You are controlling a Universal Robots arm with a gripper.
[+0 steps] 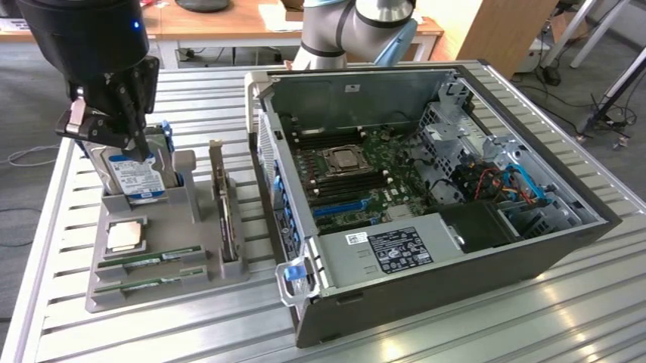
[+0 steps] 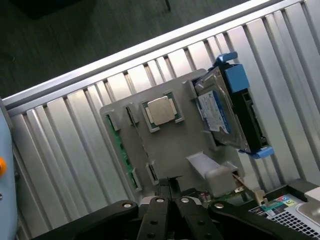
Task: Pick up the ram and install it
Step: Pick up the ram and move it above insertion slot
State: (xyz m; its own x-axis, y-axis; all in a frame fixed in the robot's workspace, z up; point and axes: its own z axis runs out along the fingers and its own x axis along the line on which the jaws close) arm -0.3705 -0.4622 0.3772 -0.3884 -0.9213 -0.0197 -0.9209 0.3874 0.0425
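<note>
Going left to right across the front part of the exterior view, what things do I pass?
ram sticks → upright circuit card → blue handle on the computer case → power supply

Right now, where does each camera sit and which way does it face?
Exterior view: off the arm, above the table, looking down at a slant at the open computer case and the parts tray; it shows the arm and the pincer near the hard drive.
Wrist view: on the wrist, looking down past the shut pincer onto the tray.
Shared: tray, hard drive, processor chip, ram sticks, table.
</note>
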